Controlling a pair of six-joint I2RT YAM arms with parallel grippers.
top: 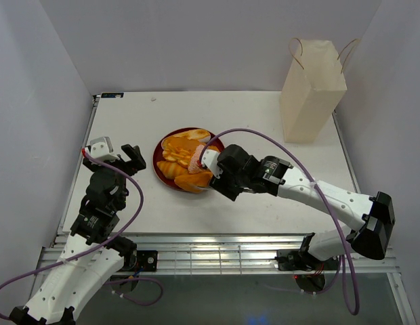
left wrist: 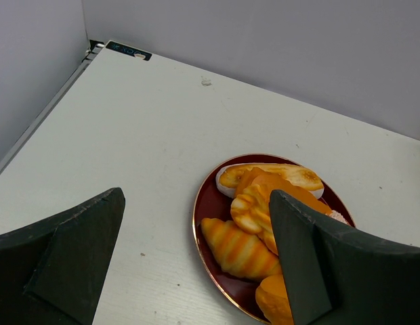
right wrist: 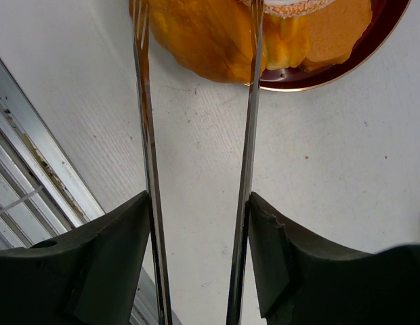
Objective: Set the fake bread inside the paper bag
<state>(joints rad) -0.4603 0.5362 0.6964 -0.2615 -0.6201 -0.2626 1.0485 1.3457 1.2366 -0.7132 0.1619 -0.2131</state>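
Left gripper (top: 127, 160): jaws released, empty, over desk (top: 257, 118) beside plate (top: 158, 169).
Right gripper (right wrist: 196, 206): jaws part open around metal tongs (right wrist: 146, 169); tong ends reach fake bread (top: 185, 157) heaped on plate, tips cut off.
Paper bag (top: 311, 95): upright, far right, well apart.

White table (top: 217, 108) – plain pale-grey walls (top: 162, 40) on three sides

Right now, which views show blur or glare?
Top external: sharp, evenly lit, no strong glare. Left wrist: the left claw looks dark and soft-edged, and the plate rim glints. Right wrist: the tongs shine in streaks, and the fake bread beyond them looks soft.
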